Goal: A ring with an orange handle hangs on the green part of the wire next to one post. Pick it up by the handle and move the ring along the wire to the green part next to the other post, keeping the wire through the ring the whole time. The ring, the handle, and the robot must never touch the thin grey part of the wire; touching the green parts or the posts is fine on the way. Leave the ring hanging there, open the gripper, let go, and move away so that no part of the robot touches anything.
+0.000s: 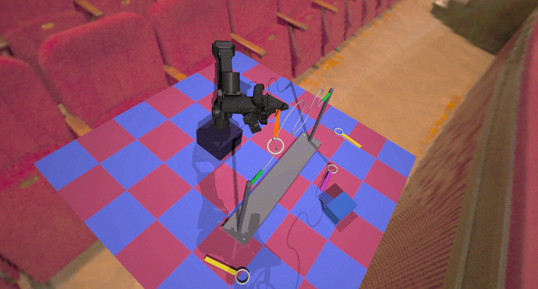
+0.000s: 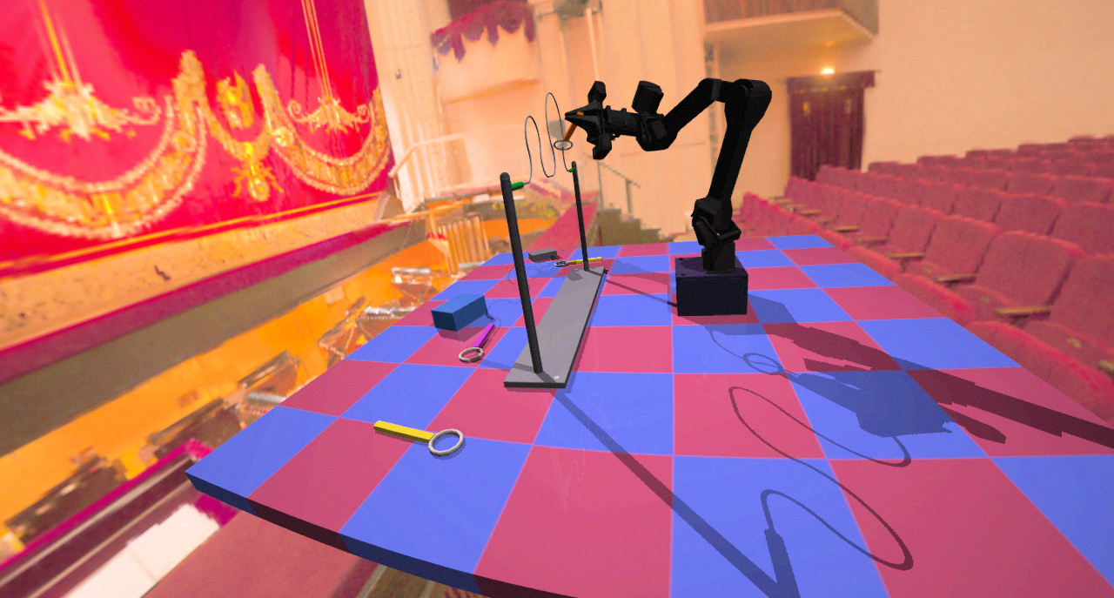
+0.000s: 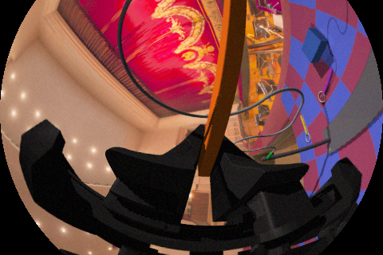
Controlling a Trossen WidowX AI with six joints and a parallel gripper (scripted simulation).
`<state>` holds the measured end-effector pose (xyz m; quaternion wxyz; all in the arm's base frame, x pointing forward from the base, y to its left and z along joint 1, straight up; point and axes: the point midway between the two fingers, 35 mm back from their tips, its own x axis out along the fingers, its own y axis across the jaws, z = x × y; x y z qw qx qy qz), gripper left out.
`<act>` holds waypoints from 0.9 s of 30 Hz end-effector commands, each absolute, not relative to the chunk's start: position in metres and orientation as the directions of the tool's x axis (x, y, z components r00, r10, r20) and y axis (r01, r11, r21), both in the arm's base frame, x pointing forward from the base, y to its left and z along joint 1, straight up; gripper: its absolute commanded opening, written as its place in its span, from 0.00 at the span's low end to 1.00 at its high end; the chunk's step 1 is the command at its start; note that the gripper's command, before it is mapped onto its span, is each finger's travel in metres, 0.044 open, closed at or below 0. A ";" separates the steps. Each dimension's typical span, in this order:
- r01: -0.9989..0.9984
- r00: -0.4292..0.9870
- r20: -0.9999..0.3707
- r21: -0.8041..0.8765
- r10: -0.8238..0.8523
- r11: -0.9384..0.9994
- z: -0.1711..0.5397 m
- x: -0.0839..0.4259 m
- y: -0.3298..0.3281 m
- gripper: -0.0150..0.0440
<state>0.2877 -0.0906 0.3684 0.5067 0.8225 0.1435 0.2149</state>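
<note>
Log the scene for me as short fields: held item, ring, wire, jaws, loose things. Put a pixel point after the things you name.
held item: orange handle [image 1: 277, 123] [image 2: 569, 131] [image 3: 228, 72]
ring: white ring [image 1: 267, 148] [image 2: 563, 150], around the grey wire, off both green parts
wire: grey wire [image 1: 269, 162] [image 3: 121, 44], looping between two posts [image 1: 244, 207] [image 1: 320, 115] [image 2: 520, 275] [image 2: 580, 218]
jaws: shut on the handle, near its end away from the ring
loose things: two yellow-handled rings, one purple-handled ring, blue box [image 1: 340, 207] [image 2: 459, 312] [image 3: 314, 45]
</note>
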 end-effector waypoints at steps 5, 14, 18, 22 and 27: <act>0.026 0.865 0.196 0.902 0.461 -0.431 0.371 0.288 -0.093 0.00; 0.031 0.865 0.148 0.938 0.479 -0.346 0.371 0.288 -0.093 0.00; 0.033 0.865 0.125 0.952 0.486 -0.305 0.371 0.288 -0.093 0.00; 0.035 0.865 0.105 0.963 0.490 -0.268 0.370 0.288 -0.092 0.00; 0.038 0.865 0.078 0.975 0.495 -0.220 0.368 0.288 -0.092 0.00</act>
